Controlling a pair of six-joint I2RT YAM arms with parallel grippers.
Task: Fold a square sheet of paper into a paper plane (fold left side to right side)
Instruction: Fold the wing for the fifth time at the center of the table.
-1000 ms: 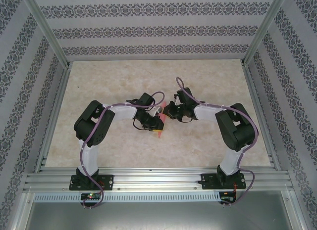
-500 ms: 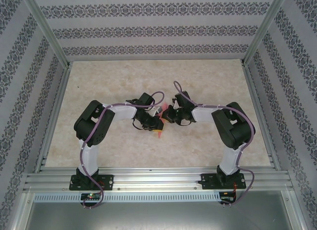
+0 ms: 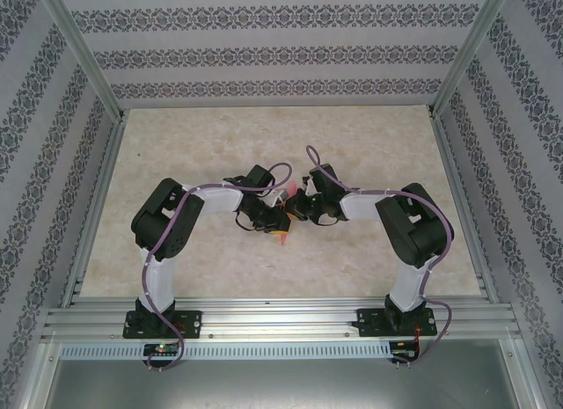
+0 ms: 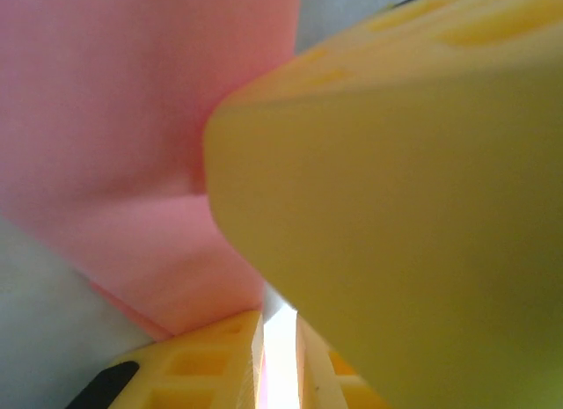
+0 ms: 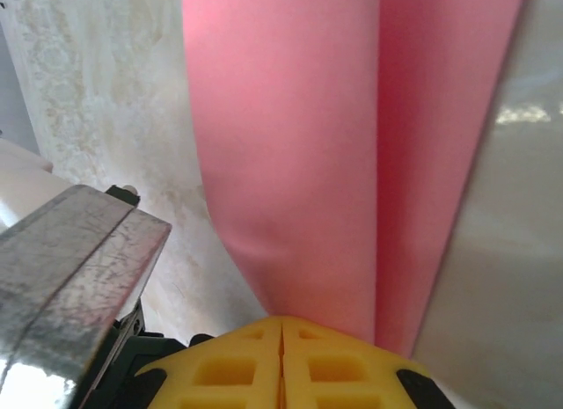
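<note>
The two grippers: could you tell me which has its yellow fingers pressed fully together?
The right gripper: its jaws meet with no gap on the pink paper; the left gripper shows a slit of light.

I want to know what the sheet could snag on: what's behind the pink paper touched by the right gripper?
Behind the square sheet of paper, touched by the right gripper, the marbled tabletop shows at its left. Whatever lies directly behind the sheet is covered.

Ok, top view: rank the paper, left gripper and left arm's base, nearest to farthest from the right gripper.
1. The paper, touched by the right gripper.
2. The left gripper, just across the paper.
3. The left arm's base, at the near left.
</note>
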